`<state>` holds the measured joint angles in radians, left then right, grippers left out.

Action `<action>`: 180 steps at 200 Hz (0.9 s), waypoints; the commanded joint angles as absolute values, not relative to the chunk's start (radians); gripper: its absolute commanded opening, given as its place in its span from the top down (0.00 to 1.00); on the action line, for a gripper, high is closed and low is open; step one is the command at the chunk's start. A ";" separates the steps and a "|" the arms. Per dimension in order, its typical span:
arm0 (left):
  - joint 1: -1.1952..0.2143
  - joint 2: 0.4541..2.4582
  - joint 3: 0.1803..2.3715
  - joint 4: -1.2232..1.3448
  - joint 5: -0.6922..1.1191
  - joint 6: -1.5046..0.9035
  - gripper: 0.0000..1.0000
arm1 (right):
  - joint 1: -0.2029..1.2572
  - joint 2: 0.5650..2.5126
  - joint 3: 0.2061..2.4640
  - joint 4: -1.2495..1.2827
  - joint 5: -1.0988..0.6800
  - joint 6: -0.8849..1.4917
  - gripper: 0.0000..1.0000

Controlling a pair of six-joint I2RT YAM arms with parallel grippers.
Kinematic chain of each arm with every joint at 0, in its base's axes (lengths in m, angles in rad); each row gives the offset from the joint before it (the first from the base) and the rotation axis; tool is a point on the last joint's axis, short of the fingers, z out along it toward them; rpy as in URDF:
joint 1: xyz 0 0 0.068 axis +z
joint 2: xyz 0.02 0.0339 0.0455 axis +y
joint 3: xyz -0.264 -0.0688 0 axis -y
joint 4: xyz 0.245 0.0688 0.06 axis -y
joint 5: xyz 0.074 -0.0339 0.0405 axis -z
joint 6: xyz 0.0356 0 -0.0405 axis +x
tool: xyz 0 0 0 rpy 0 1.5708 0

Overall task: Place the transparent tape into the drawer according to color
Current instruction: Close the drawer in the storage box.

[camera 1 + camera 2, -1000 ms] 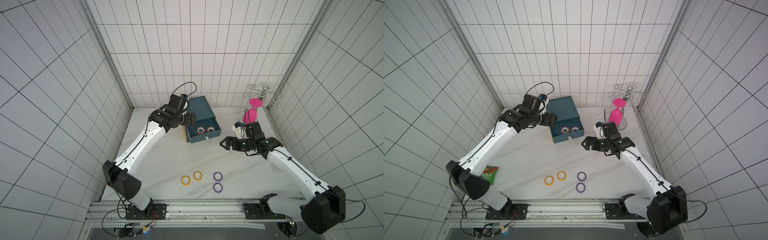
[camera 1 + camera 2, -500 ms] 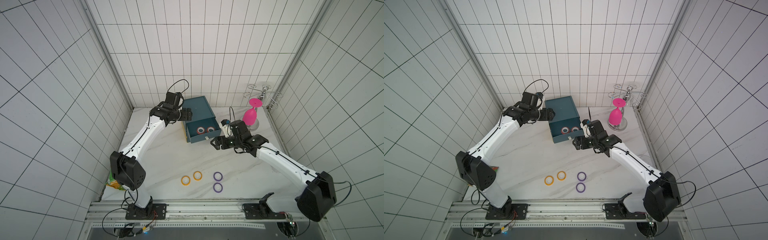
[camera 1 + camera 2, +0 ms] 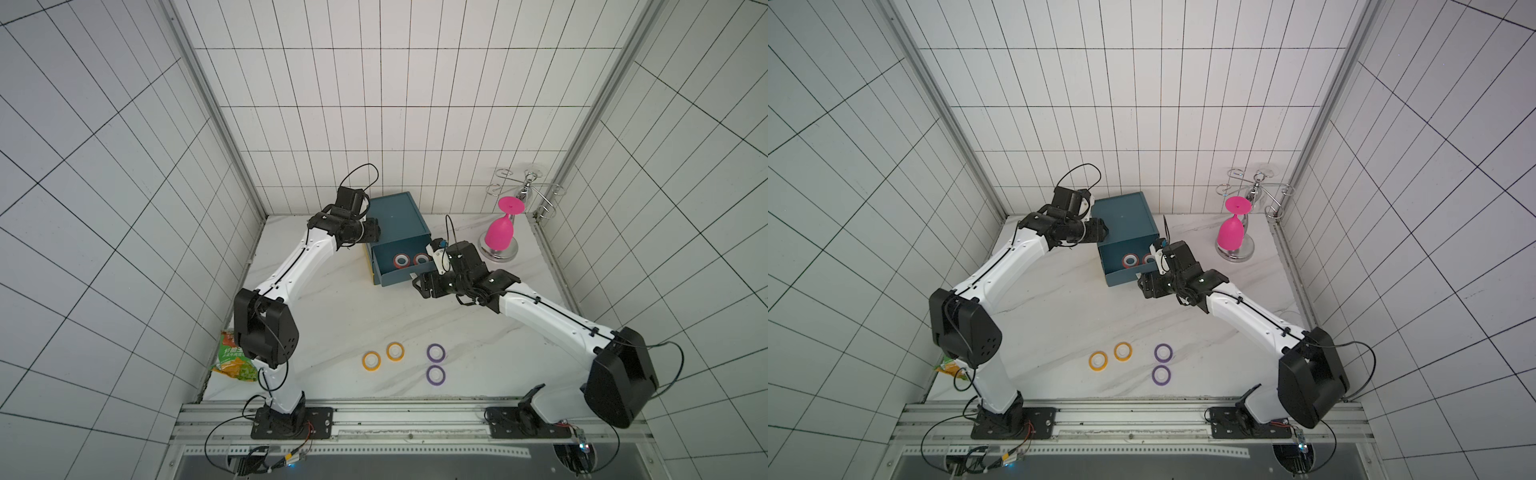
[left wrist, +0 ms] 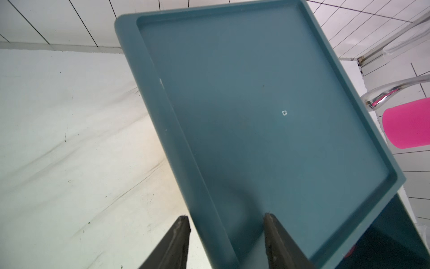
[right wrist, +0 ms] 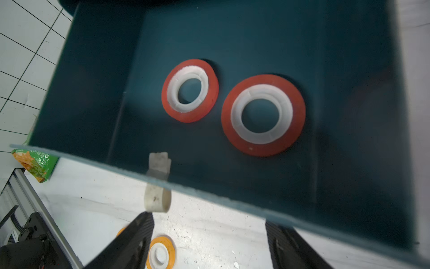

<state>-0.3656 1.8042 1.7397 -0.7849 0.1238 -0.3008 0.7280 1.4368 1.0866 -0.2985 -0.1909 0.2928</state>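
Note:
The teal cabinet stands at the back with its top drawer pulled out. Two red tape rings lie side by side on the drawer floor. Two orange-yellow tape rings and two purple ones lie on the table near the front. My left gripper is open, its fingers either side of the cabinet top's left rim. My right gripper is open just in front of the drawer front. One of its fingers is beside the white handle loop.
An upturned pink goblet hangs on a chrome rack at the back right. A green snack bag lies at the table's left edge by the left arm's base. Tiled walls close in three sides.
My right gripper has moved left to the drawer front. My left arm has swung round while its gripper stayed at the cabinet's left edge, and its jaws have narrowed.

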 commanded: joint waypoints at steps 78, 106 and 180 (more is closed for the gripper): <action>-0.353 1.822 1.730 -0.803 0.153 -0.290 0.56 | 0.768 1.481 1.140 -0.145 -0.149 0.278 0.48; -0.351 1.821 1.730 -0.810 0.168 -0.288 0.57 | 0.776 1.483 1.128 -0.097 -0.134 0.279 0.49; -0.351 1.825 1.732 -0.823 0.195 -0.280 0.61 | 0.783 1.532 1.110 0.080 -0.046 0.263 0.57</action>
